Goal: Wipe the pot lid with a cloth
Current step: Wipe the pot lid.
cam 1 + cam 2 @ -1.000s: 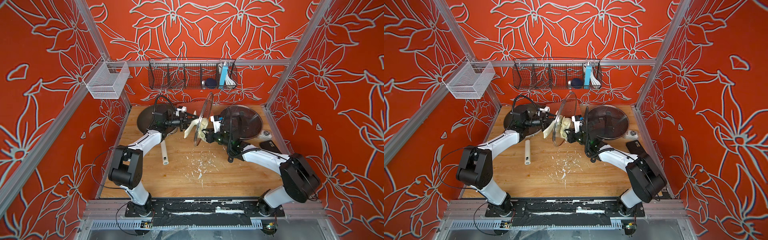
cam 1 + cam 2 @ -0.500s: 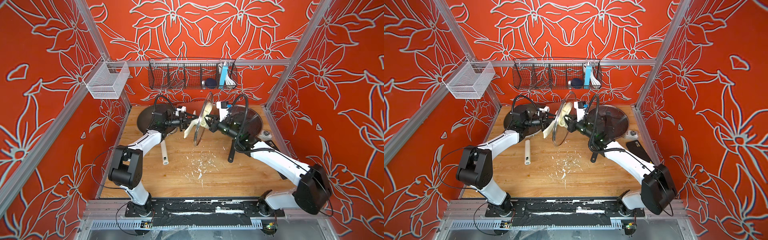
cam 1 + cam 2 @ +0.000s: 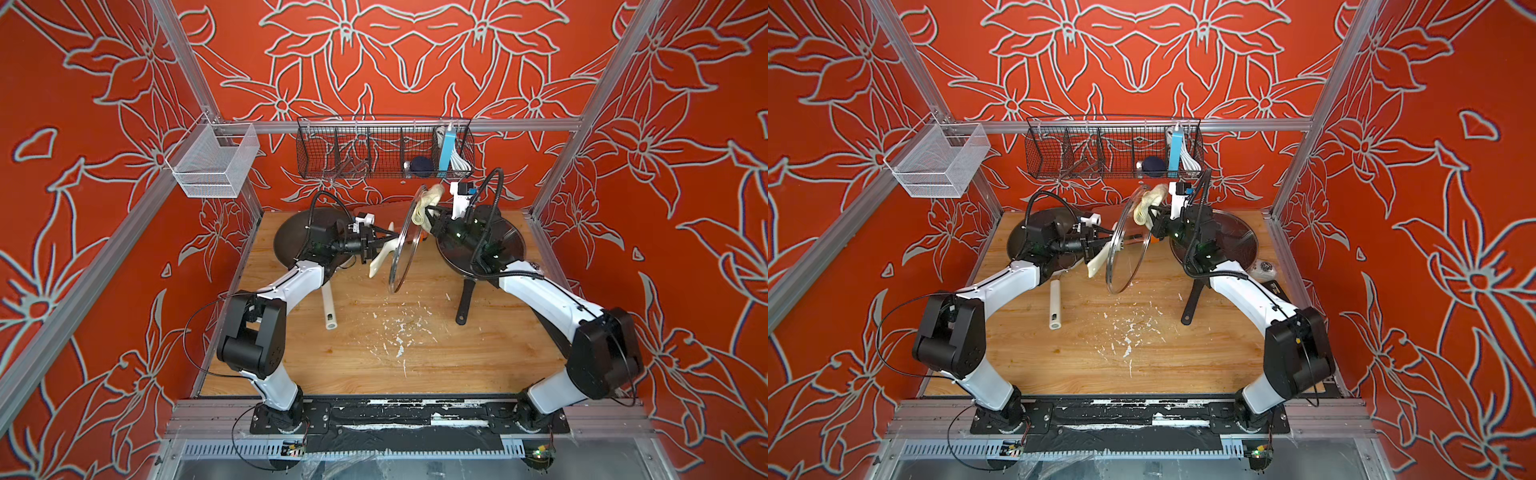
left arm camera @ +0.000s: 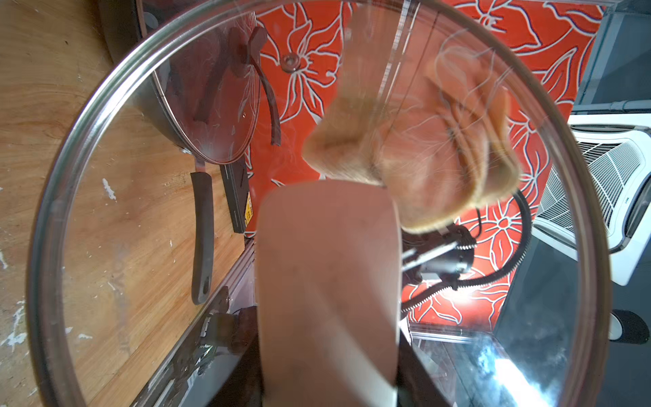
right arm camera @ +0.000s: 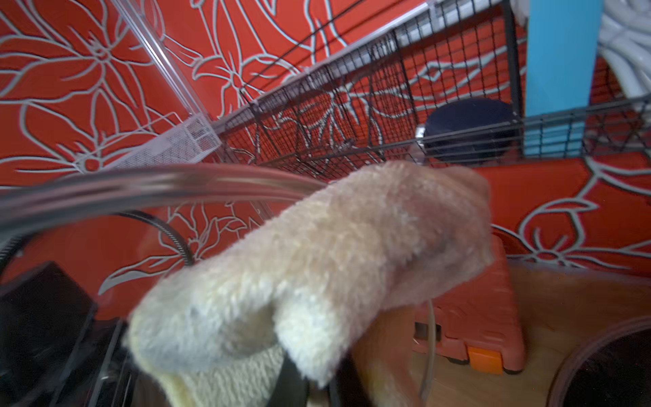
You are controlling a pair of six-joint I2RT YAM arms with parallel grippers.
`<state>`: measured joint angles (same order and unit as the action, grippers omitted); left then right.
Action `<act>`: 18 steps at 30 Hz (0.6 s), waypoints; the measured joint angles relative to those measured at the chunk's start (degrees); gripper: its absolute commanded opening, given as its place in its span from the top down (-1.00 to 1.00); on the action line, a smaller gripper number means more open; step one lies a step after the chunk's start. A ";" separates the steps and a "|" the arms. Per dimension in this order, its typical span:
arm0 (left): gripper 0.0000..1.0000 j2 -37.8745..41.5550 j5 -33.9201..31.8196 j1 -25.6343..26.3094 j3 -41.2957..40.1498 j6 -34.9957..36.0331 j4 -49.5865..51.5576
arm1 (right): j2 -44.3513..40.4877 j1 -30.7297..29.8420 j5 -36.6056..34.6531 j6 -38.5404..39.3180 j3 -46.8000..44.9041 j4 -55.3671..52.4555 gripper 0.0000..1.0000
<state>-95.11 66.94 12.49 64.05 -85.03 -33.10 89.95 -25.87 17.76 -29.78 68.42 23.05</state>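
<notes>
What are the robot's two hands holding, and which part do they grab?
The left gripper holds the glass lid by its cream handle. The right gripper pinches the cloth by a bunched fold, near the lid's top rim.

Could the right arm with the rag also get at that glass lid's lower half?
Probably yes: the right gripper holds the fluffy cream cloth near the top of the round glass pot lid; its lower face looks unobstructed.

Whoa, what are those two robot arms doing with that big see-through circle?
That circle is a glass pot lid, and they're wiping it. The left gripper holds it up on its edge by its cream handle, over the wooden table. The right gripper pinches a cream cloth and holds it against the lid's upper part, near the rim.
</notes>
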 measured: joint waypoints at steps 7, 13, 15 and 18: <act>1.00 0.02 -0.28 0.17 0.00 -1.16 -0.83 | 5.25 0.55 0.35 -1.40 -1.49 1.18 1.00; 1.00 0.00 -0.15 0.22 0.00 -1.14 -0.81 | 4.85 0.50 2.95 -3.43 -5.46 3.89 1.00; 1.00 0.02 -0.11 0.22 -0.02 -1.11 -0.81 | 3.91 0.48 3.93 -3.91 -6.27 3.91 1.00; 1.00 0.02 0.15 0.22 0.00 -0.90 -0.76 | 0.76 -0.20 5.68 -4.09 -6.80 3.91 1.00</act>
<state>-95.09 67.09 12.71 64.05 -85.93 -33.87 90.72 -26.06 23.44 -33.87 61.63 26.96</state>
